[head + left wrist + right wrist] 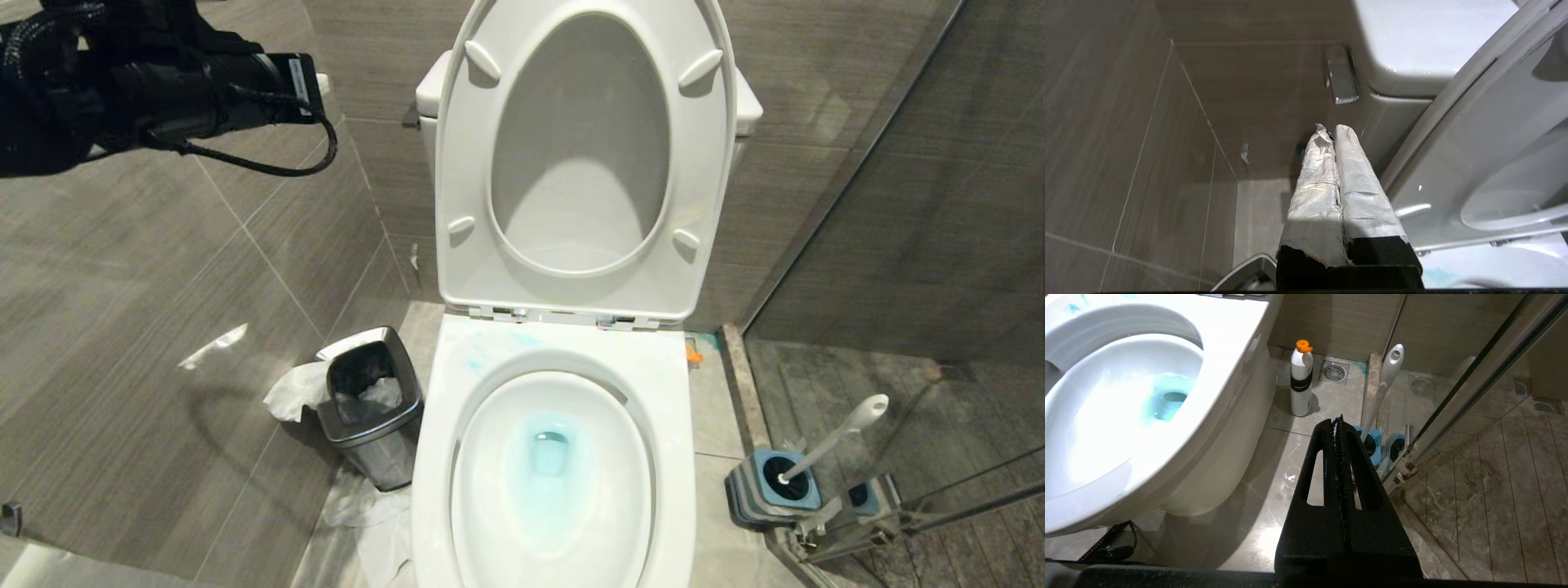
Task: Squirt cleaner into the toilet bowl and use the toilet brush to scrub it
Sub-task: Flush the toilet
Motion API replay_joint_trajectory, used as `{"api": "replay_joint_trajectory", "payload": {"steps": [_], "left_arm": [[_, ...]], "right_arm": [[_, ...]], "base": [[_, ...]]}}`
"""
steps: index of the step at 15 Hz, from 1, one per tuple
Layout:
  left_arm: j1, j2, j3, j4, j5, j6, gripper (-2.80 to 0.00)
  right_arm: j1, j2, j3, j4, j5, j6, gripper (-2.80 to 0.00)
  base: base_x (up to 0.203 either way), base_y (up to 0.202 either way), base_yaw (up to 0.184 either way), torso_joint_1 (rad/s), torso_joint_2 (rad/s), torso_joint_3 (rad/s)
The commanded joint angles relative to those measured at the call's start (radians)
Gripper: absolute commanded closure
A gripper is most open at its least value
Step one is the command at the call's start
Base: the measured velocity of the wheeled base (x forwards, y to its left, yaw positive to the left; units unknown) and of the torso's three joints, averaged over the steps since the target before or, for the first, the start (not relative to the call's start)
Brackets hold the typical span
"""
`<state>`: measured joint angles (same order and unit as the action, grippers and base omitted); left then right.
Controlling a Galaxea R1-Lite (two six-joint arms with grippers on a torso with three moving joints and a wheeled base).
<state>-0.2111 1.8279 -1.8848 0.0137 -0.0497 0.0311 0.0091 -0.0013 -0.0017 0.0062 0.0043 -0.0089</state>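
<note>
Right gripper (1338,421) closed, empty, above floor; left gripper (1331,130) closed, empty, beside tank; toilet brush (833,441) stood in holder (767,490); cleaner (549,453) tinted toilet bowl (555,367) water.

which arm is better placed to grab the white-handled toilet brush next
Right. The shut right gripper hangs just by the white-handled toilet brush in its blue holder; the shut left gripper is raised by the tank.
</note>
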Motion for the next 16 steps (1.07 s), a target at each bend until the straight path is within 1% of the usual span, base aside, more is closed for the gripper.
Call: {"api": "replay_joint_trajectory", "payload": {"steps": [1,6,9,16], "left_arm": [[0.006,0.022,-0.062,0.069,-0.004,0.0,0.0],[0.011,0.014,-0.061,0.064,-0.002,0.001,0.0],[0.016,0.021,-0.06,0.01,0.001,-0.003,0.0],[0.035,0.056,-0.06,-0.228,0.001,-0.017,0.0]], "right_arm": [[0.002,0.001,0.0,0.0,0.0,0.0,0.0],[0.0,0.001,0.0,0.0,0.0,0.0,0.0],[0.002,0.001,0.0,0.0,0.0,0.0,0.0],[0.0,0.001,0.0,0.0,0.0,0.0,0.0]], "base": [[0.0,0.0,0.0,0.0,0.0,0.0],[0.0,0.0,0.0,0.0,0.0,0.0],[0.0,0.0,0.0,0.002,0.0,-0.024],[0.0,0.0,0.0,0.002,0.0,-0.181]]}}
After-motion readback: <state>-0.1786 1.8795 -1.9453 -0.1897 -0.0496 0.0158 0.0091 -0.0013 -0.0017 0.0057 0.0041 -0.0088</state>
